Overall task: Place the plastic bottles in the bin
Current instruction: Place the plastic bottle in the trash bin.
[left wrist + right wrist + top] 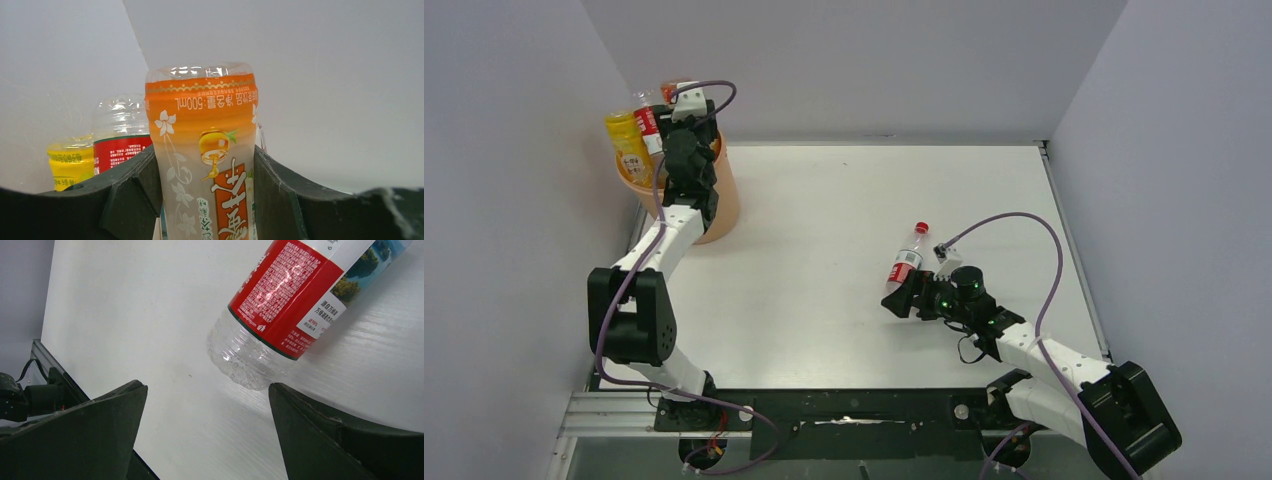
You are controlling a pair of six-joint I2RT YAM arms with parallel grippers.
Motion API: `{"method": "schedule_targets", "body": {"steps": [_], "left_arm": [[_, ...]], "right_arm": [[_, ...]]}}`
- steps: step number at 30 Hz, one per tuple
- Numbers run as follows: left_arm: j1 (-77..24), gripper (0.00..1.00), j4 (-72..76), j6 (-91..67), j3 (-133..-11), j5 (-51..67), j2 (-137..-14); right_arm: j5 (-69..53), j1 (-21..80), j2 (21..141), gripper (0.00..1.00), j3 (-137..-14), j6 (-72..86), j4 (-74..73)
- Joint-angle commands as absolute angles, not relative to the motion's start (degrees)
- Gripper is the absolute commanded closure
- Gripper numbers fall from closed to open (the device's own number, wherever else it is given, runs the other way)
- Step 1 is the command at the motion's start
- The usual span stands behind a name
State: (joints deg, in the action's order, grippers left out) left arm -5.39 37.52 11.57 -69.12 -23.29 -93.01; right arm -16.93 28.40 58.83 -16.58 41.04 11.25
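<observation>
The peach-orange bin [727, 203] stands at the table's back left corner. A yellow bottle [629, 146] and a red-labelled bottle [647, 122] stick up out of it. My left gripper [686, 125] is over the bin, shut on an orange-labelled bottle [205, 145] held base up; the red-labelled bottle [120, 145] and the yellow bottle [70, 162] show behind it. A clear bottle with a red label and red cap [906, 262] lies on the table right of centre. My right gripper [902, 302] is open just short of its base [245, 360], empty [206, 392].
The white table [844, 190] is enclosed by grey walls at the left, back and right. A metal rail [624, 415] runs along the near edge by the arm bases. The bin sits close to the left wall.
</observation>
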Motion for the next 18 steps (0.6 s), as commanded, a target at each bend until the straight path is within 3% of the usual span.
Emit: {"method": "schedule_targets", "body": {"steps": [1,4,18], "left_arm": [[-4.44,0.49,29.97,11.06,-69.38,-24.05,-95.24],[-4.44,0.41,29.72,10.93,-69.05,-24.90,-94.02],[-4.39,0.27,29.95,10.71,-65.79,-26.91,-90.14]], "right_arm": [[-16.51,28.87,59.00,0.02,-16.52,41.07,14.50],[-16.59,28.87,59.02,0.02,-16.63,40.98,14.53],[-16.47,29.47,57.91,0.02,-16.44,41.52,14.62]]}}
